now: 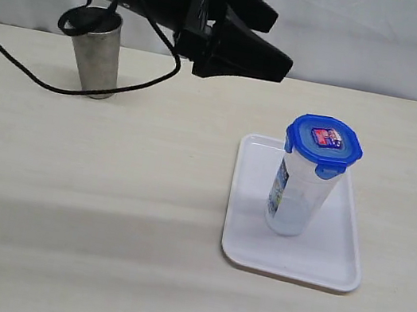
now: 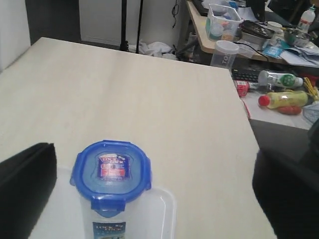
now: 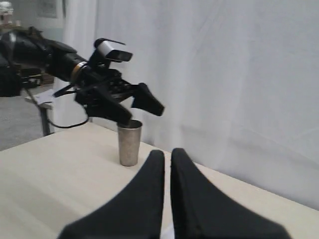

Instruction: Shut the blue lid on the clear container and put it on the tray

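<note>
Spotted left end effector (image 1: 281,44) spread wide near far edge of the counter (image 1: 99,226), lidded clear container (image 1: 294,195) upright on the tray (image 1: 335,263) toward the right edge, right end effector (image 3: 167,152) pinched closed.

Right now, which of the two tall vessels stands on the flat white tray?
The clear plastic container capped with the blue lid; the grey steel cup stands directly on the table.

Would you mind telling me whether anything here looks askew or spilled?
Nothing stands out: the clear container stands on the tray with the blue lid seated on top, and the steel cup is upright.
</note>
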### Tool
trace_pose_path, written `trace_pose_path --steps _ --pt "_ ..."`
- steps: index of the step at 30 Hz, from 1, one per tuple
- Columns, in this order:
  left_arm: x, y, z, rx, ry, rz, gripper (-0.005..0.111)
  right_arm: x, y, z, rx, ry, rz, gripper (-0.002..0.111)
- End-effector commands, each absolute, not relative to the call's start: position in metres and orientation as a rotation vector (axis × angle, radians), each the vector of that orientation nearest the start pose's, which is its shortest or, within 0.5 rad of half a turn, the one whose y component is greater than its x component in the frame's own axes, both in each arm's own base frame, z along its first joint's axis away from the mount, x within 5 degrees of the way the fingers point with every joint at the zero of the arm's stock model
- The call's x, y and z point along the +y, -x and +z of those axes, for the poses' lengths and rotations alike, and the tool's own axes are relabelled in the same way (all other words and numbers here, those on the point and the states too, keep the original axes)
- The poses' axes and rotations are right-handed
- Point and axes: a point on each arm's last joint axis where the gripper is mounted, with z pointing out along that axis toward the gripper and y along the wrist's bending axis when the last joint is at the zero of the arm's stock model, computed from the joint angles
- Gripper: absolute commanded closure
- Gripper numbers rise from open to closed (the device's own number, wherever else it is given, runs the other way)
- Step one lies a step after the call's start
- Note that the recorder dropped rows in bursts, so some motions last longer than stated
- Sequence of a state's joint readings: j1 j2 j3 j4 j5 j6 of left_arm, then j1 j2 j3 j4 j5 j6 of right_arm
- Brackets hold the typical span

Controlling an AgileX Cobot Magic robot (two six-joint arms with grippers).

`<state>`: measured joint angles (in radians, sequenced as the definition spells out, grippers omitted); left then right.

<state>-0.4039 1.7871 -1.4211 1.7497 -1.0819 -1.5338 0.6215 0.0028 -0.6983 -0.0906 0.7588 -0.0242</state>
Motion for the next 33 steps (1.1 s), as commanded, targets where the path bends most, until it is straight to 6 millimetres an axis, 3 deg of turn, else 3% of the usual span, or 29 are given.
trace_pose_path --steps 1,4,7,10,14,17,21,33 --pt "-0.208 -0.316 0.344 1.540 -1.218 -1.045 0.002 -0.015 0.028 0.364 1.398 0.528 0.476 0.104" --pt "-0.187 -0.306 0.352 1.572 -1.137 -0.955 0.002 -0.015 0.029 0.369 1.343 0.510 0.493 0.104" --pt "-0.140 -0.288 0.356 1.617 -1.003 -0.758 0.002 -0.010 0.024 0.370 1.272 0.476 0.517 0.104" --pt "-0.099 -0.252 0.370 1.559 -0.913 -0.679 0.002 0.003 0.008 0.354 1.203 0.357 0.565 0.104" --pt "-0.070 -0.210 0.372 1.528 -0.765 -0.626 0.002 0.011 -0.009 0.331 1.225 0.278 0.546 0.104" --pt "-0.063 -0.180 0.360 1.524 -0.695 -0.622 0.002 0.013 -0.012 0.324 1.249 0.279 0.550 0.104" --pt "-0.064 -0.156 0.347 1.513 -0.680 -0.656 0.002 0.013 -0.012 0.323 1.265 0.281 0.559 0.104" --pt "-0.068 -0.148 0.337 1.515 -0.720 -0.719 0.002 0.013 -0.012 0.323 1.263 0.282 0.557 0.104"
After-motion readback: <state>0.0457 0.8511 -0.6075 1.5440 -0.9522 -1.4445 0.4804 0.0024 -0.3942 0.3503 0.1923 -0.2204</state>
